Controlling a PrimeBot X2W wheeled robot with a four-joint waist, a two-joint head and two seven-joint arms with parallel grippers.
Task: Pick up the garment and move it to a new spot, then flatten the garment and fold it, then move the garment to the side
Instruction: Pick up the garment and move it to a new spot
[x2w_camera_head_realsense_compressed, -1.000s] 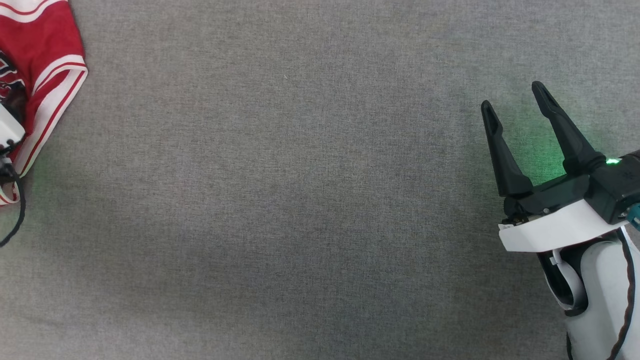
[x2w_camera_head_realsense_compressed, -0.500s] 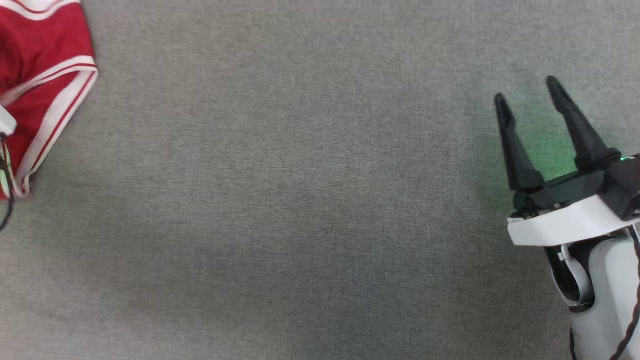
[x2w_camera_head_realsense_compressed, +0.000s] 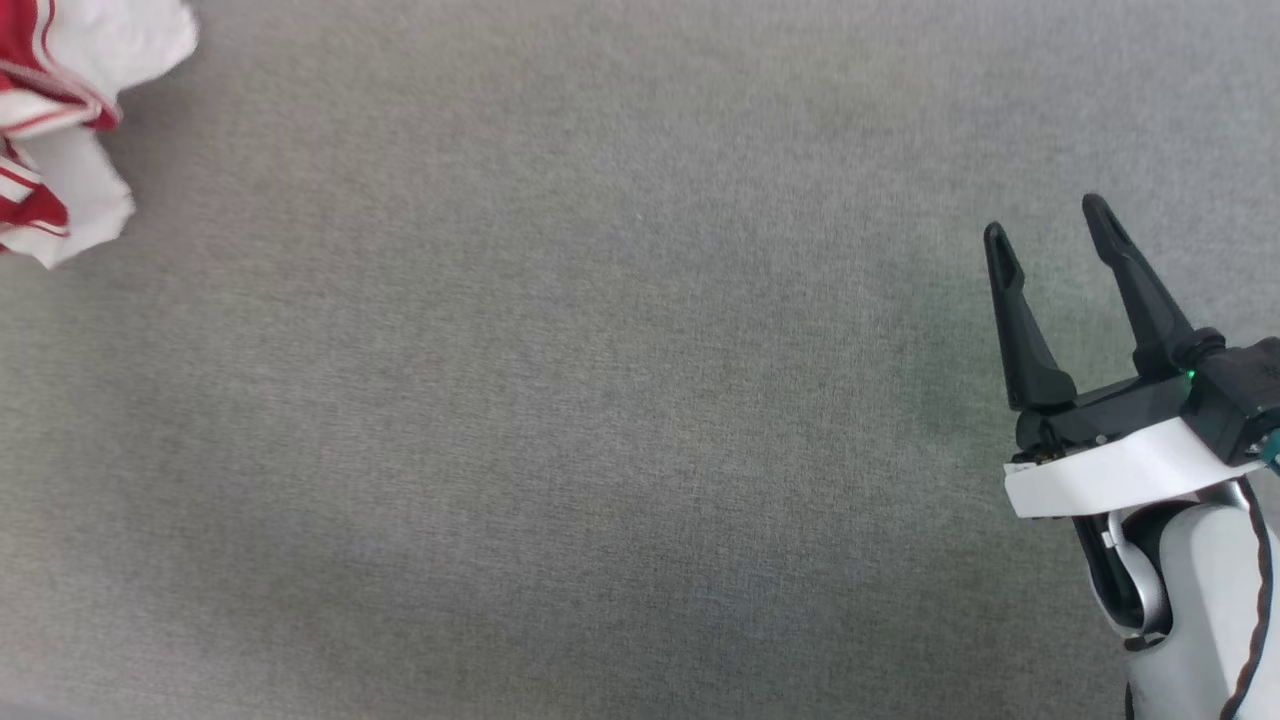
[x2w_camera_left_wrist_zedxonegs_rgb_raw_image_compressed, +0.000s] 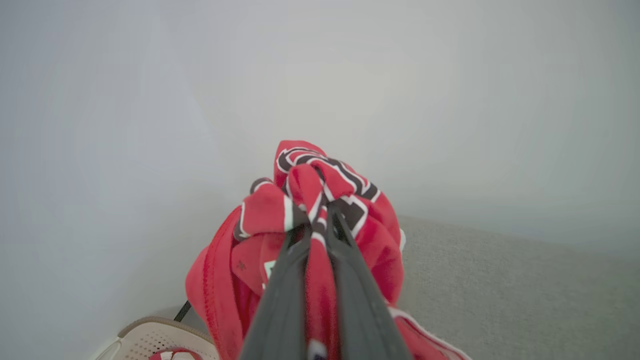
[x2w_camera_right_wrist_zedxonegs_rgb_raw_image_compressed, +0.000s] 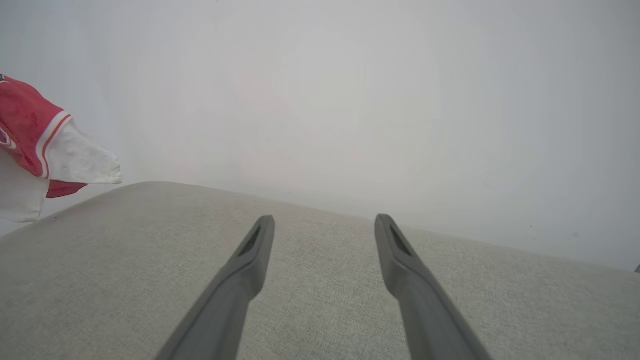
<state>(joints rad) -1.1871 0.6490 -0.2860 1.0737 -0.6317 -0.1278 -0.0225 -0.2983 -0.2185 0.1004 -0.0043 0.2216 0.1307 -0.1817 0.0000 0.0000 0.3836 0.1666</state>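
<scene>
The garment (x2w_camera_head_realsense_compressed: 60, 120) is a red jersey with white sleeves and striped trim, bunched at the head view's upper left corner. In the left wrist view my left gripper (x2w_camera_left_wrist_zedxonegs_rgb_raw_image_compressed: 320, 220) is shut on a crumpled fold of the garment (x2w_camera_left_wrist_zedxonegs_rgb_raw_image_compressed: 310, 200), whose black white-outlined lettering shows above the fingertips; it hangs in the air above the grey surface. My right gripper (x2w_camera_head_realsense_compressed: 1045, 225) stands open over the bare grey surface at the right, fingers apart and nothing between them. In the right wrist view my right gripper (x2w_camera_right_wrist_zedxonegs_rgb_raw_image_compressed: 325, 222) is open and the garment (x2w_camera_right_wrist_zedxonegs_rgb_raw_image_compressed: 40, 145) hangs at the far left.
A grey fabric-covered surface (x2w_camera_head_realsense_compressed: 600, 400) spreads across the head view. A pale perforated basket rim (x2w_camera_left_wrist_zedxonegs_rgb_raw_image_compressed: 155, 335) shows at the bottom left of the left wrist view, below the hanging garment. A plain white wall (x2w_camera_right_wrist_zedxonegs_rgb_raw_image_compressed: 350, 100) stands behind the surface.
The garment has risen off the surface and bunched up, now showing white sleeves at the upper left corner. The head view has shifted slightly. The right gripper stays open in about the same place.
</scene>
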